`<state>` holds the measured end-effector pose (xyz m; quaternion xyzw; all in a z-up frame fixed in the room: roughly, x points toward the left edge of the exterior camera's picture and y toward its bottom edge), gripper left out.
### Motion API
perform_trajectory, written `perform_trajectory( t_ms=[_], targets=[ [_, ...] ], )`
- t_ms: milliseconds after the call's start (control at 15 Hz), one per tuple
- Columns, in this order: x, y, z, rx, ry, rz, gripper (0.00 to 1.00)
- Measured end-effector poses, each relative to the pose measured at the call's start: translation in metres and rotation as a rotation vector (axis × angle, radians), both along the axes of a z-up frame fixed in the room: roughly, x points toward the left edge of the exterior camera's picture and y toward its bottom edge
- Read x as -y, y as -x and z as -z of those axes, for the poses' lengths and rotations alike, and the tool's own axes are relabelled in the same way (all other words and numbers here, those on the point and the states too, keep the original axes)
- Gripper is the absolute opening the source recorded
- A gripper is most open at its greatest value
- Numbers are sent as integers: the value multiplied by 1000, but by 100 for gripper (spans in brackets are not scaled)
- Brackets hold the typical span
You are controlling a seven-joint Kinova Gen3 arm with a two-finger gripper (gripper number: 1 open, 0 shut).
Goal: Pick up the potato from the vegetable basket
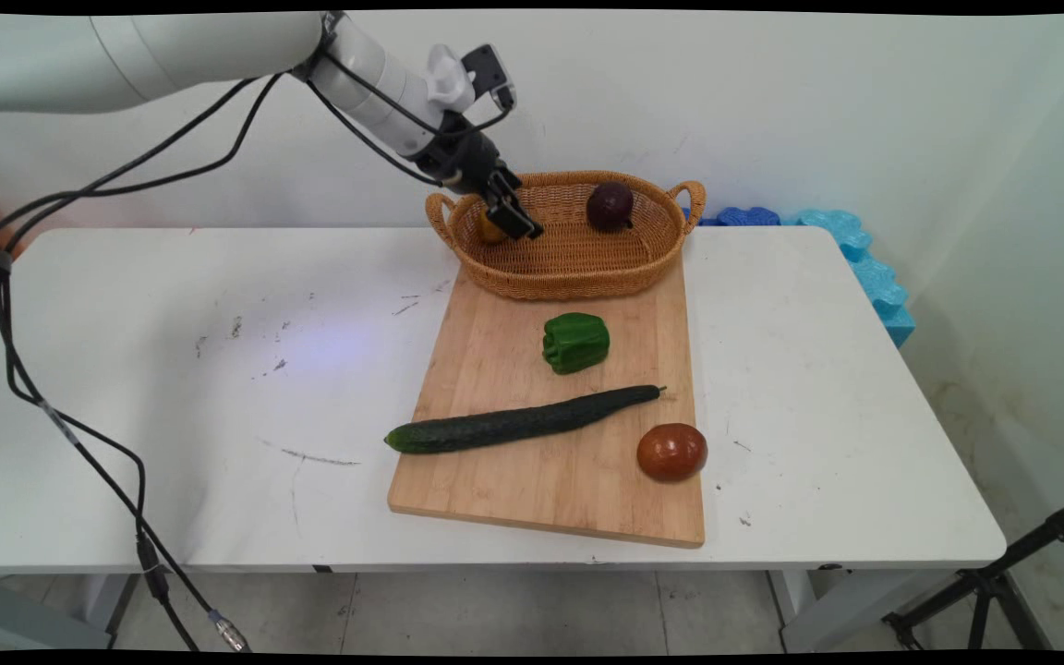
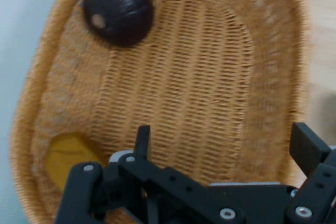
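Hand view: gripper (image 2: 220, 145) over basket (image 2: 210, 77), jaws wide apart, holding nothing. Yellow thing (image 2: 65, 156) just beside; purple ball (image 2: 119, 8) farther.

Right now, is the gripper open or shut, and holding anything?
Open and empty: the gripper hangs over the wicker basket, bare weave showing between its spread fingers. The yellow item lies apart.

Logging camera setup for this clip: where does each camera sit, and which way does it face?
Main view: fixed above the table's near side, looking down across it to the wall; shows the arm and gripper over the basket.
Hand view: on the hand, looking along the open gripper into the basket.
Shared: basket, purple fruit, yellow item.
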<state>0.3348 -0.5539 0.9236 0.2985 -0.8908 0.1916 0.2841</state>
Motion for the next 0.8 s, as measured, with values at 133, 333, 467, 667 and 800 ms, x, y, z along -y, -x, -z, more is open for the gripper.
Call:
perform_trajectory(
  t_ms=[133, 333, 467, 667, 800],
  targets=[
    [13, -9, 2, 16, 14, -37, 100],
    [32, -19, 11, 30, 26, -100, 100],
    [43, -25, 18, 37, 28, -142, 100],
    [55, -34, 33, 44, 24, -202, 100],
    [62, -38, 45, 48, 15, -238, 100]
  ],
)
